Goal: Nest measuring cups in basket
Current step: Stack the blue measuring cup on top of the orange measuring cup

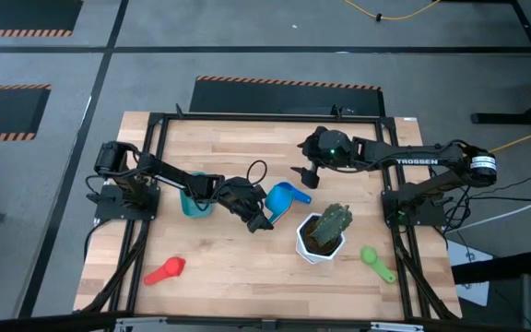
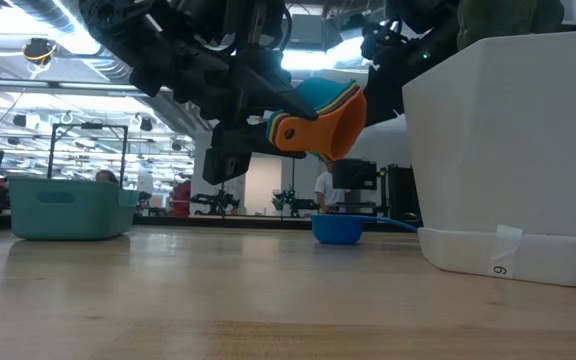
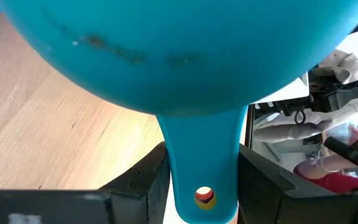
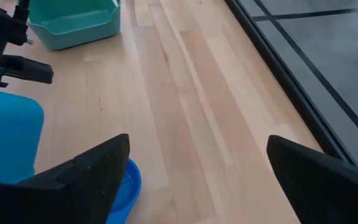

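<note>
Two dark fingers [image 3: 138, 186] of the left gripper [image 1: 258, 219] are clamped on the flat handle of a nested stack of cups [image 2: 320, 118], lifted clear of the table near its middle. From the low camera the stack shows a smooth teal bowl with thin coloured rims and an orange cup nested inside; the handle end has a small round hole. The teal basket [image 1: 196, 200], a smooth plastic box with a rolled rim, sits on the wood just behind that arm's wrist, empty as far as the right wrist camera shows. The right gripper [image 1: 309, 172] hangs over the far middle of the table with its fingers spread wide and nothing between them. A loose blue cup [image 1: 285, 196] lies between the two grippers, beside the white angular pot [image 1: 313, 247] with its plant. A red cup [image 1: 165, 270] lies toward the near left edge, a green cup [image 1: 375, 260] by the near right edge. Bare pale planks [image 1: 238, 267] stretch between the red cup and the pot
</note>
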You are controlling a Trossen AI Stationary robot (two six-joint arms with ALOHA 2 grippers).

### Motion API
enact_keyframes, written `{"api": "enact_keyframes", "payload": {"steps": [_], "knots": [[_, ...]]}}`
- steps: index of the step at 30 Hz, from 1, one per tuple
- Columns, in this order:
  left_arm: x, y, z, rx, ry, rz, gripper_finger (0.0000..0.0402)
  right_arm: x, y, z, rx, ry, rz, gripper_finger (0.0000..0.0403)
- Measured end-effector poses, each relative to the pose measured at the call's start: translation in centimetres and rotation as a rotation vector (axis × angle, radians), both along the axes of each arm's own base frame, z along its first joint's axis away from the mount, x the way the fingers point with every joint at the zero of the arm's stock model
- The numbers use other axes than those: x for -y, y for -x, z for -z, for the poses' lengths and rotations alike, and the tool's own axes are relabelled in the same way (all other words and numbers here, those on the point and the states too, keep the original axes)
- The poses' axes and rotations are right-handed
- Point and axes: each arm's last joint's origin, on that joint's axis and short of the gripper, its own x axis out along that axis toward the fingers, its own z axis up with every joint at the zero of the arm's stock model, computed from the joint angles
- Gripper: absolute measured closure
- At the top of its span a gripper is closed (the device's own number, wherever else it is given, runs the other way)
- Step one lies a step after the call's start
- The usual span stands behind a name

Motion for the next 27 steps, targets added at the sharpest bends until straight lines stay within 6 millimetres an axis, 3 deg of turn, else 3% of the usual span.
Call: {"api": "enact_keyframes", "payload": {"steps": [27], "knots": [[-0.08,-0.04,-0.02,0.006,-0.018,-0.026,0.0255,0.04,-0.18,-0.27,0.033,0.007,-0.001,0.0020]]}}
